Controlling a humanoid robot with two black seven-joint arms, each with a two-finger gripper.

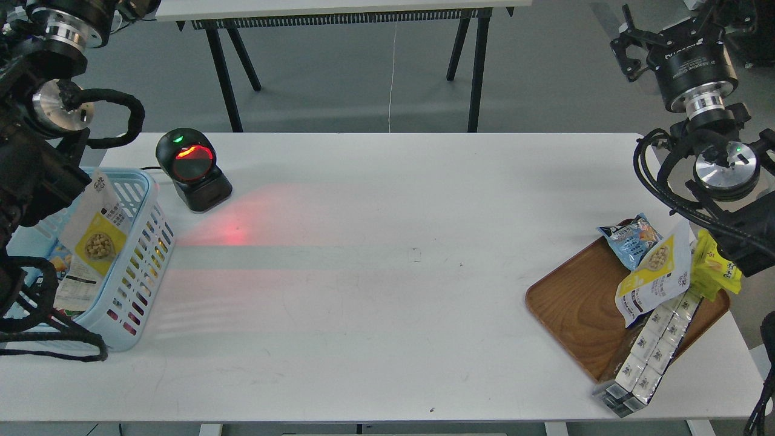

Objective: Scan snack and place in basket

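Lying in the basket (142, 181), the snack (94, 239) is a small pouch with a white top, a yellow lower part and a round picture of beige balls; its film looks thin, glossy and slightly creased. It tilts with its top edge toward the left arm, whose dark bulk covers its jaws, so I cannot tell whether they are pinching the pouch or already spread. The basket is light-blue moulded plastic with slotted sides and a rounded rim, and other packets lie inside under the pouch.

Judging from this, scanning is done and the placing step is at least near its end: the pouch is within the rim, though whether it has already been let go I cannot tell.

Just beyond the basket, the scanner (192, 169) stands on the white counter (375, 315), a rounded black housing with a red-lit window throwing a red glow across the smooth top.

Well apart, at the far right, a brown wooden tray (569, 303) with visible grain carries a twin pouch (657, 275), a light-blue packet (629, 239), a bright yellow packet (714, 272) and a long wrapped multipack (654, 348) overhanging its edge. The right gripper (626, 45) is raised above that corner, too dark to read its jaws.
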